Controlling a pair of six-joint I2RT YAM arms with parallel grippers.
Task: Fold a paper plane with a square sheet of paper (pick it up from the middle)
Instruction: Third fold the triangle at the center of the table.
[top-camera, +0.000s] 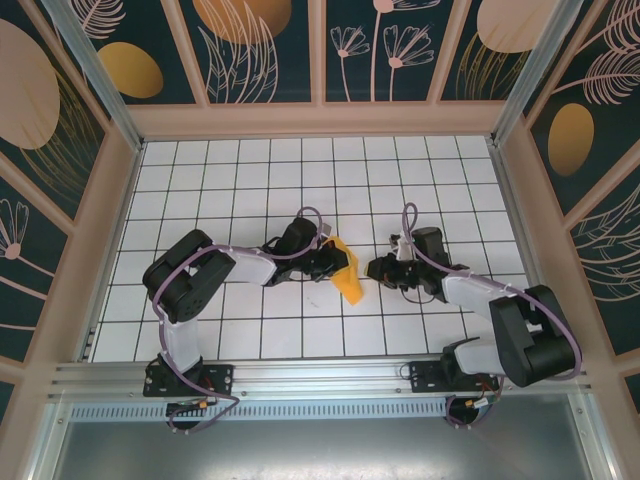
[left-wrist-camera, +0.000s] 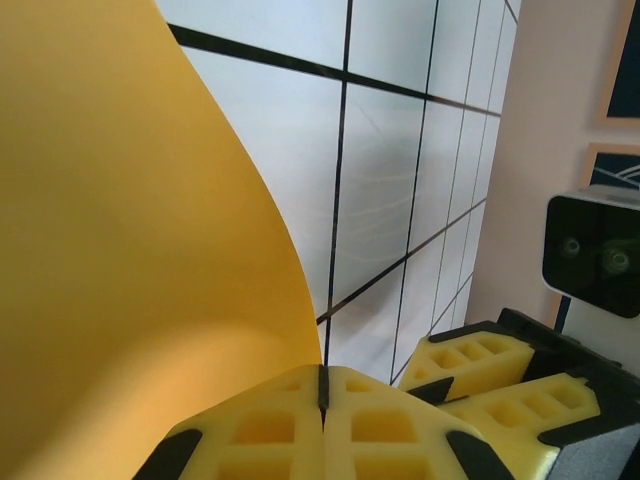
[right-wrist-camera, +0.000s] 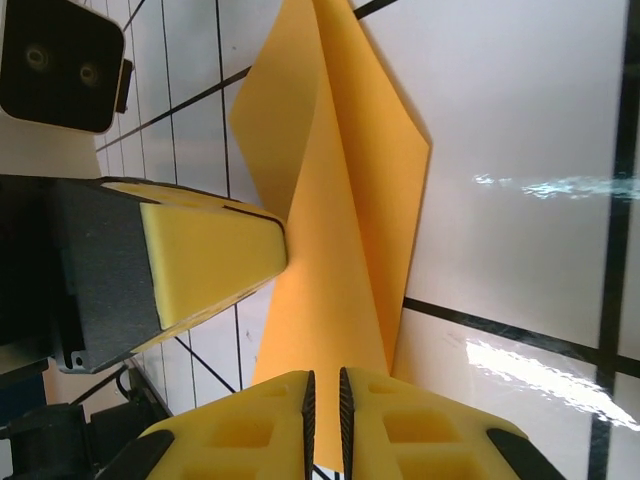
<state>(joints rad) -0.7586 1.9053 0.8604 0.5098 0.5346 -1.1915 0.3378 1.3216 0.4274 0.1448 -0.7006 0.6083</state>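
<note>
Orange-yellow paper plane (top-camera: 347, 275) between left fingers (left-wrist-camera: 260, 430)

The top view looks steeply down from behind the arm bases (top-camera: 190, 378) over the whole counter (top-camera: 250, 330), while wrist views sit close behind the left hand (left-wrist-camera: 322, 385) and right hand (right-wrist-camera: 324, 385), facing each other across the folded paper (right-wrist-camera: 340, 200) all share.

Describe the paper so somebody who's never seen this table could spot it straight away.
Look to the middle of the white grid table, where the left gripper and right gripper nearly meet. Pinched in the left one is the folded sheet of paper: orange-yellow, unlike the white tiles and black grippers.
</note>
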